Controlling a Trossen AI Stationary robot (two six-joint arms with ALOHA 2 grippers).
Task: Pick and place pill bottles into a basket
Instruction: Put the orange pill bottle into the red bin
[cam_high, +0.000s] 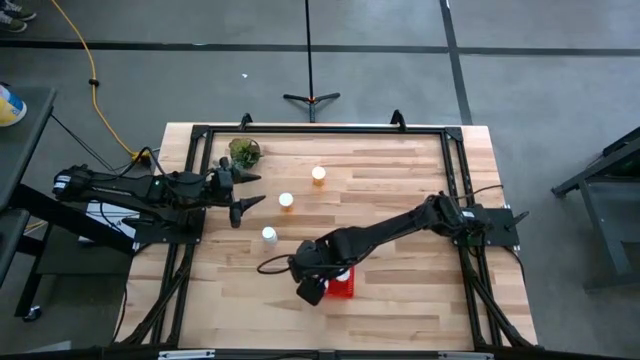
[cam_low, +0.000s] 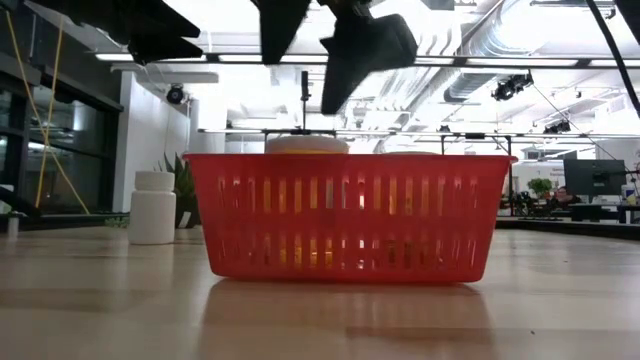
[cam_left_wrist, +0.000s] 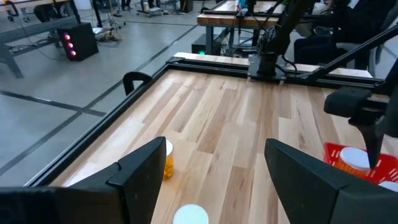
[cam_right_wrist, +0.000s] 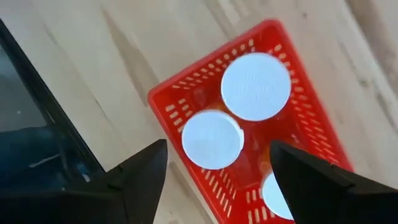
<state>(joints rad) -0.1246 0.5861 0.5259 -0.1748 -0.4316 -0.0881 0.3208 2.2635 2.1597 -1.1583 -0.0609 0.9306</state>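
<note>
**Right gripper above the basket, three bottles inside**

We find the red basket (cam_high: 343, 287) on the table (cam_high: 400, 190) near its front edge, largely covered in the high view by the right arm. The right gripper (cam_right_wrist: 217, 171) hangs directly above the basket, clear of its rim. Its jaws stand apart and hold nothing; in the right wrist view the two dark fingers frame the basket's contents without touching them.

In the right wrist view we count three white caps inside the basket: one bottle (cam_right_wrist: 255, 86) near the far wall, a second bottle (cam_right_wrist: 212, 139) just beside it, and a third bottle (cam_right_wrist: 277, 196) partly hidden by a finger. In the low view two caps show above the basket rim, the right one only just, with the right gripper's fingers (cam_low: 365, 50) over them and apart from them.

Three pill bottles stand upright on the table outside the basket: one (cam_high: 318, 176) toward the far side, one (cam_high: 286, 201) near the middle, and one (cam_high: 268, 235) closest to the basket. A small green plant (cam_high: 244, 152) sits near the far left corner.

The left gripper (cam_high: 250, 190) waits at the left side, jaws wide and empty, just beside the middle bottle.
</note>
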